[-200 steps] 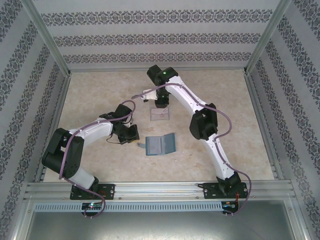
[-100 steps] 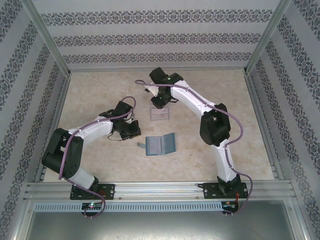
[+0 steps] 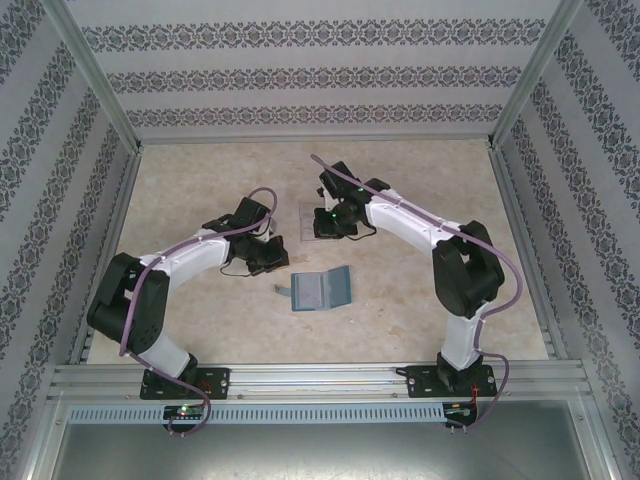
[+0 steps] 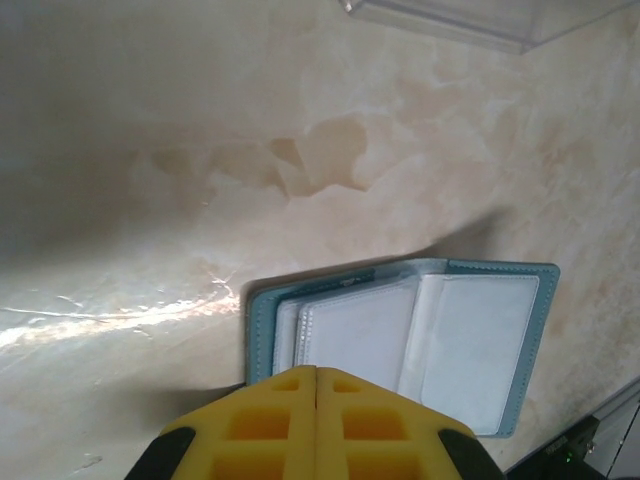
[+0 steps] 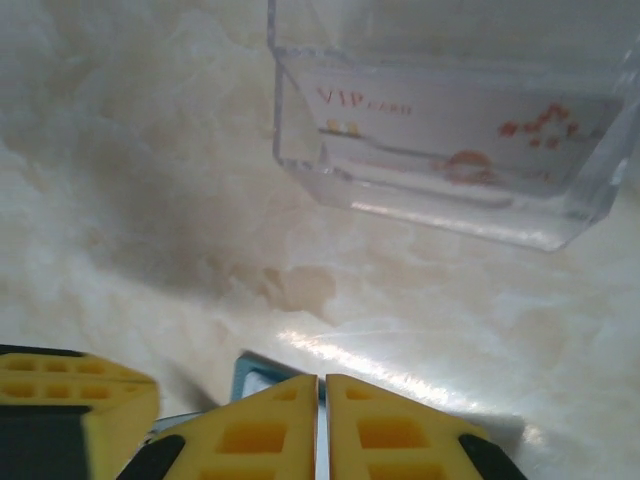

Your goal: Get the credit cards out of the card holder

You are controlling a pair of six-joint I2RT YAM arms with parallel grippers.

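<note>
Left gripper is clenched, yellow fingers pressed flat together on nothing, poised right at the edge of the card holder. The holder lies open, pale pockets up, mid-table and a little toward the near edge. Right gripper is clamped down too, just a hairline slit, empty, low over the marble. Just beyond it sits the clear tray, with a pale credit card in red VIP lettering lying inside.

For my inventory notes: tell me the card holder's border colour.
The card holder is teal-blue, pale inside; clearest in the left wrist view.
</note>
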